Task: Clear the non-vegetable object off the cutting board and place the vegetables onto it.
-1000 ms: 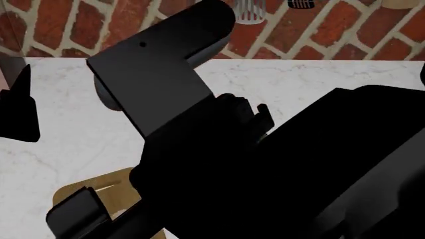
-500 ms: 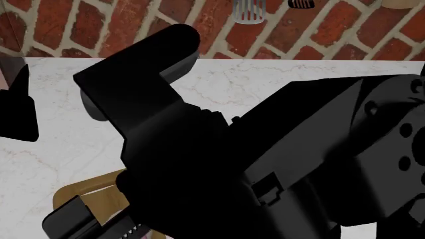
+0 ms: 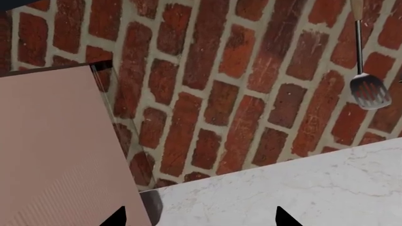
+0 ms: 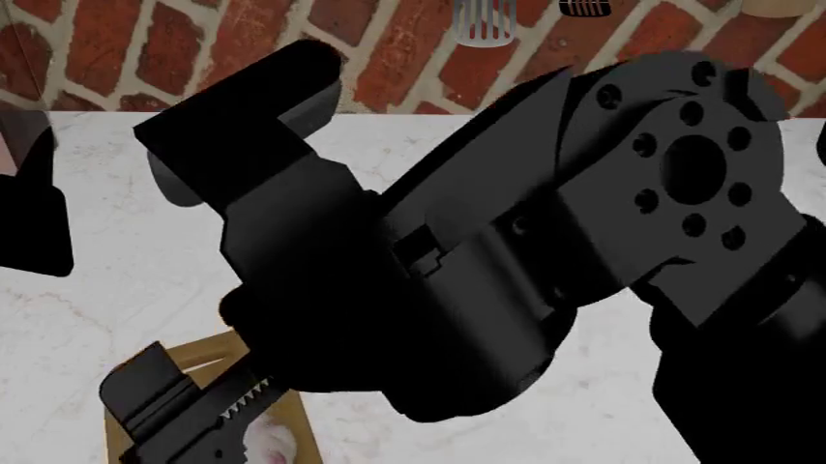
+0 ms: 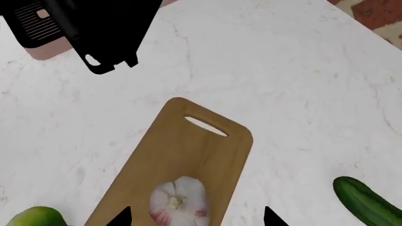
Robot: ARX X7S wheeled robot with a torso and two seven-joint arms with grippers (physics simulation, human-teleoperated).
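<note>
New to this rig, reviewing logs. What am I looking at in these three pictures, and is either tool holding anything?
It is a simulated two-armed robot at a marble counter before a brick wall. The head view looks down from the robot's head; its own black right arm fills most of it.

The right wrist view comes from the camera near the right tool, whose two dark fingertips show. Between them lies a garlic bulb on a wooden cutting board. A cucumber lies on the counter beside the board. The tool looks open, holding nothing.

The left wrist view faces the wall and a hanging spatula. The left tool is also open and empty.
</note>
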